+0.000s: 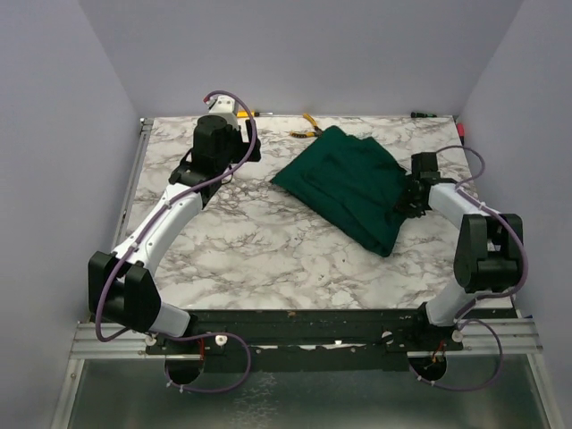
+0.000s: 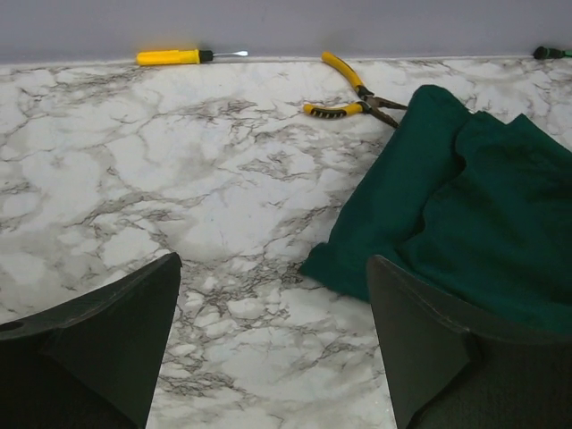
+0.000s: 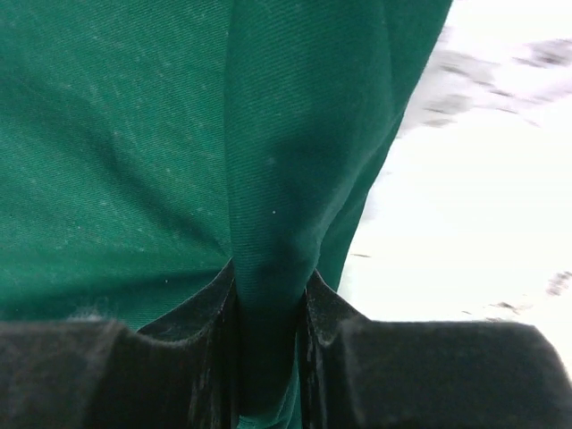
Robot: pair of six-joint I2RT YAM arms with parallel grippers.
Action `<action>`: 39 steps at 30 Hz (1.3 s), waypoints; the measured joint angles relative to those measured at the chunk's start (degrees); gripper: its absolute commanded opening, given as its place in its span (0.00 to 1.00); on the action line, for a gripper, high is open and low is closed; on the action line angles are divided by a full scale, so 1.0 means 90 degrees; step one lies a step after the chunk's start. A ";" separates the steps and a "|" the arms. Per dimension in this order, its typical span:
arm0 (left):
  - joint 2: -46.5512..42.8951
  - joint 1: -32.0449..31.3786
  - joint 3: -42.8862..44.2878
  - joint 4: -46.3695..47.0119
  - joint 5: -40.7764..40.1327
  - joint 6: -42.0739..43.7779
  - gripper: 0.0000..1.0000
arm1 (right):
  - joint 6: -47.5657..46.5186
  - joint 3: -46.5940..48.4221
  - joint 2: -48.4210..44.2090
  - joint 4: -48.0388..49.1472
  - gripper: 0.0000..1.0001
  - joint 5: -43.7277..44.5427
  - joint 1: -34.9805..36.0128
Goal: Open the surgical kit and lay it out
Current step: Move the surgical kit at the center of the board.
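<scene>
Wrap (image 1: 353, 188): we see it folded shut, a dark green bundle lying aslant on the marble table (image 1: 259, 241).
Right gripper (image 3: 268, 295): at the wrap's right edge; we see its jaws pinched tight on a raised fold of the cloth.
Left gripper (image 2: 273, 268): left of the wrap and clear of it, jaws spread wide, grasping nothing.
Pliers (image 2: 353, 98): yellow-handled, at the wrap's far corner; we cannot tell whether the tips touch it.
Screwdriver (image 2: 174, 57): beyond the pliers, well left of the wrap.
</scene>
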 measured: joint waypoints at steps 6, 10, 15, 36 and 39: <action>0.0146 0.0000 0.0000 -0.0002 -0.0454 -0.0095 0.86 | -0.0690 0.0367 0.0413 0.0437 0.21 -0.0250 0.1124; 0.0165 0.0000 -0.0007 -0.0002 -0.0512 -0.0255 0.86 | -0.1064 0.0442 0.0512 0.0595 0.29 -0.0551 0.1600; 0.0165 0.0053 -0.0066 -0.0051 -0.0529 -0.0624 0.86 | -0.1003 0.0559 0.0549 0.0629 0.49 -0.0899 0.1831; 0.0500 0.0619 -0.1010 -0.1435 0.0493 -0.1588 0.69 | -0.0406 0.0760 -0.0253 -0.0464 0.63 -0.0882 0.1829; 0.0576 0.0646 -0.1054 -0.1494 0.0600 -0.1625 0.65 | -0.0350 0.0612 -0.0165 -0.0466 0.55 -0.1064 0.1829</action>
